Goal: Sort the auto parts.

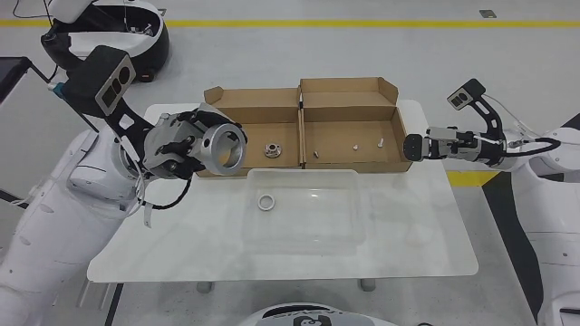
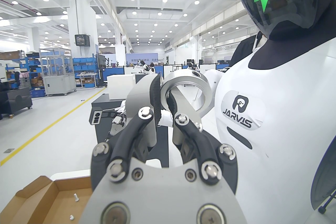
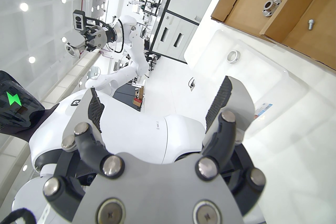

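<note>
My left gripper (image 1: pixel 205 145) is raised above the table's left side, shut on a large silver metal ring (image 1: pixel 227 148). In the left wrist view one pad (image 2: pixel 156 99) presses outside the large ring (image 2: pixel 189 83) and the other sits inside it. A flanged metal part (image 1: pixel 272 151) lies in the left compartment of the cardboard box (image 1: pixel 349 100). Small bolts (image 1: pixel 356 146) lie in the right compartment. A small silver ring (image 1: pixel 265 202) rests in the clear plastic tray (image 1: pixel 344 226). My right gripper (image 3: pixel 160 96) is open and holds nothing, hovering by the box's right end (image 1: pixel 410 148).
The box stands at the back of the white table (image 1: pixel 408 244), with the clear tray directly in front of it. A black-and-white cart (image 1: pixel 136 32) stands on the floor behind the table's left corner.
</note>
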You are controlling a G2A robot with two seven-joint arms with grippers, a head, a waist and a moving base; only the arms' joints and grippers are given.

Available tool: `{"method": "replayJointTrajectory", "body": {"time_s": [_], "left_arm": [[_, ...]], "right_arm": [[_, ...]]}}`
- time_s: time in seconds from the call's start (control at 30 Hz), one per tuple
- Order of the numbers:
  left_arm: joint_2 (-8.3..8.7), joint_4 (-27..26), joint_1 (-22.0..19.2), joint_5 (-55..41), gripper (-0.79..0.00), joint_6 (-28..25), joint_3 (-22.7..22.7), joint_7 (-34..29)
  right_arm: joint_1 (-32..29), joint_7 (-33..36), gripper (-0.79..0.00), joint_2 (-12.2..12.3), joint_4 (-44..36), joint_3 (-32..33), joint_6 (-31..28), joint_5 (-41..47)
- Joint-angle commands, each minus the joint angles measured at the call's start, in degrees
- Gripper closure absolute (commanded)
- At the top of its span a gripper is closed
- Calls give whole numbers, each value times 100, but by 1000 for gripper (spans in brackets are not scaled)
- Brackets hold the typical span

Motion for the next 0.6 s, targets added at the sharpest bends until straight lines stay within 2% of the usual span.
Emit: {"method": "replayJointTrajectory", "body": {"time_s": [0.0, 0.23, 0.43, 0.57], "left_arm": [[0, 0, 0, 0, 0, 0, 0, 0], [-88, -316, 176, -686, 0, 0, -40, 518], [-160, -423, 273, -1054, 0, 0, -78, 440], [-214, -410, 235, -1048, 0, 0, -111, 112]], "right_arm": [[0, 0, -785, 0, 0, 0, 0, 0], [0, 0, -785, 0, 0, 0, 0, 0], [0, 0, -785, 0, 0, 0, 0, 0], [0, 0, -785, 0, 0, 0, 0, 0]]}}
